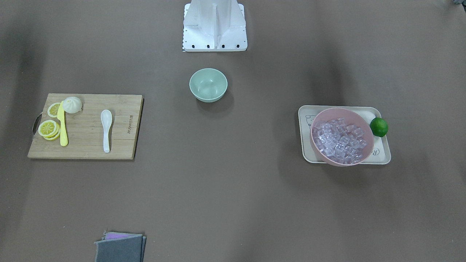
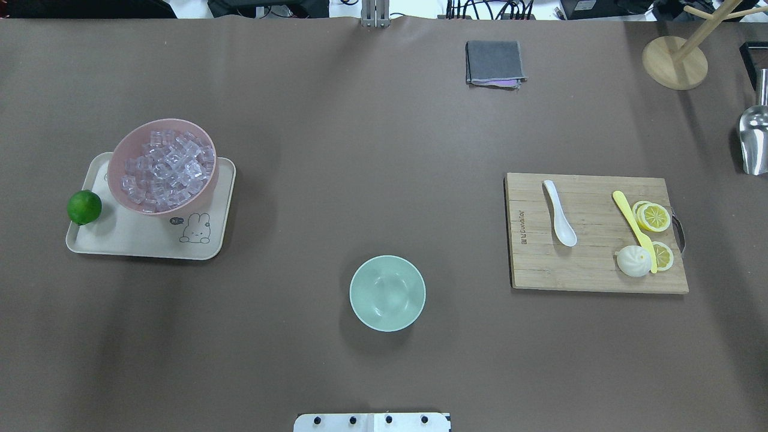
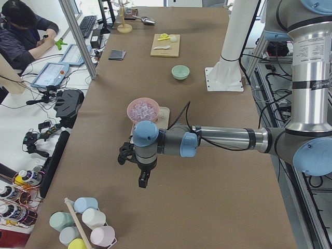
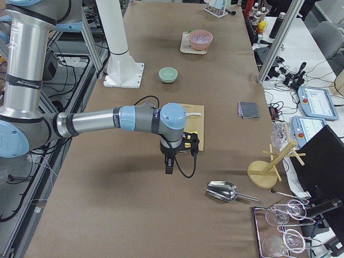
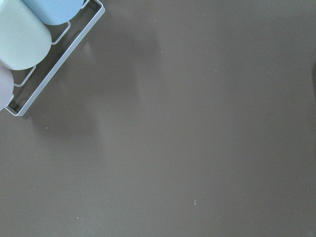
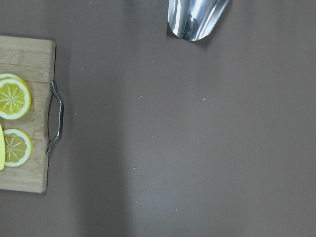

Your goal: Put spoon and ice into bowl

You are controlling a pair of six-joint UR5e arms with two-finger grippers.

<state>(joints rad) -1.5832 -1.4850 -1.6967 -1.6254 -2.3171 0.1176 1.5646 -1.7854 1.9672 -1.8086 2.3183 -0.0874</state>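
Note:
The white spoon [image 1: 106, 130] lies on a wooden cutting board [image 1: 120, 145]; it also shows in the overhead view [image 2: 559, 213]. The empty mint-green bowl [image 1: 208, 84] stands at mid-table near the robot base, also in the overhead view [image 2: 387, 293]. Several clear ice cubes [image 1: 340, 140] fill a pink bowl [image 2: 135, 144] on a beige tray [image 2: 120, 240]. My left gripper [image 3: 141, 179] hangs over bare table far from the tray; my right gripper [image 4: 169, 167] hangs just past the board's end. Both show only in side views, so I cannot tell whether they are open or shut.
A yellow knife [image 2: 633, 228], lemon slices [image 2: 653, 216] and a white bun [image 2: 633, 261] share the board. A lime [image 2: 84, 207] sits on the tray's edge. A grey cloth [image 2: 494, 63], a metal scoop [image 2: 754, 141], a wooden stand [image 2: 675, 63] and a mug rack [image 3: 83, 223] are near the table's edges.

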